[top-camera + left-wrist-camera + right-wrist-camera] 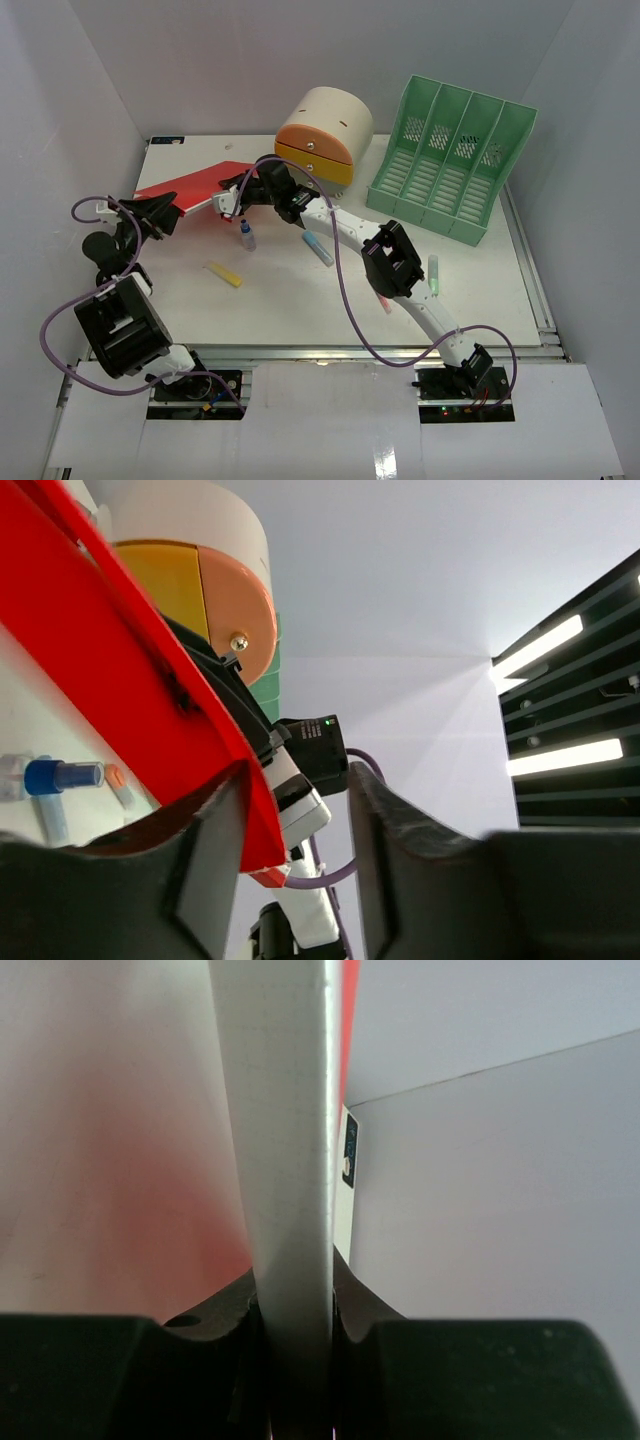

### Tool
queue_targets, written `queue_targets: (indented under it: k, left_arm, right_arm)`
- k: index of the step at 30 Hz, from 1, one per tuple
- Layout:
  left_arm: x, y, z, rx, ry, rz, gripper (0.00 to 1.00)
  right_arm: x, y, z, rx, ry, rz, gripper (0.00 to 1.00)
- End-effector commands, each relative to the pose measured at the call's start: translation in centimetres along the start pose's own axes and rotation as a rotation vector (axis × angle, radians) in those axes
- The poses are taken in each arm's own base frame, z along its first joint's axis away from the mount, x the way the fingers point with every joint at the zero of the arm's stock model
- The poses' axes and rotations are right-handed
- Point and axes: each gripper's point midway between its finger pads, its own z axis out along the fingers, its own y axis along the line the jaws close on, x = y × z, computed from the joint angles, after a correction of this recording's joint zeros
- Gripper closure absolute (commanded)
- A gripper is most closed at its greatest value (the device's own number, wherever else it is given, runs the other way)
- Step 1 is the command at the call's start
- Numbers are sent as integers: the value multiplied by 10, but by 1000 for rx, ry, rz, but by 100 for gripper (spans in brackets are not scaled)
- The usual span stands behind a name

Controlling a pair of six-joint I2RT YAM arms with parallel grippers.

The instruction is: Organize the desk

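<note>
A red book (pixel 195 185) is tilted up off the white desk (pixel 300 310) at the back left. My right gripper (pixel 232 198) grips its right edge. In the right wrist view both fingers of the right gripper (pixel 295 1310) press on the book's white page block (pixel 285 1140). My left gripper (pixel 160 215) sits at the book's left corner. In the left wrist view the left gripper (pixel 300 870) is open: the red cover (pixel 120 680) rests against the left finger (pixel 200 880), with a clear gap to the other finger.
A cream and orange round drawer unit (pixel 322 130) stands to the right of the book, and a green file rack (pixel 450 160) is at the back right. A blue-capped bottle (pixel 246 237), a yellow piece (pixel 224 274), a light blue pen (pixel 318 248) and a green marker (pixel 433 276) lie on the desk.
</note>
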Motion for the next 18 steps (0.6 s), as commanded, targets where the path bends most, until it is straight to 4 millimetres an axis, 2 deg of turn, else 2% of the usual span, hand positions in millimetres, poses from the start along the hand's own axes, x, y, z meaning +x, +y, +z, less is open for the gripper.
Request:
queue_targets:
  k: [1,3,5,7,10,14,18]
  left_arm:
    - [-16,-29,-6,4,-55,178,37]
    - [-30,-39,-11,-18,-102,237,36]
    - [-42,-59,-10,-36,-134,322,35]
    - [-54,-66,-9,-109,-174,413,33]
    - [-62,-92,-9,-185,-213,572,29]
    - [-56,-79,-25,-296,-282,590,28]
    - [-36,-81,-34,-283,-313,577,28]
  right_arm:
    - [-35,-56,-15,116,-60,-40,92]
    - [-36,-60,-17,128,-57,-28,92]
    - [-37,-65,-19,145,-56,-15,92]
    - [-38,-70,-20,162,-56,-5,92]
    - [-39,-81,-24,197,-58,19,92]
    - [-41,-104,-33,282,-65,103,92]
    - [-55,-134,-46,358,-94,163,92]
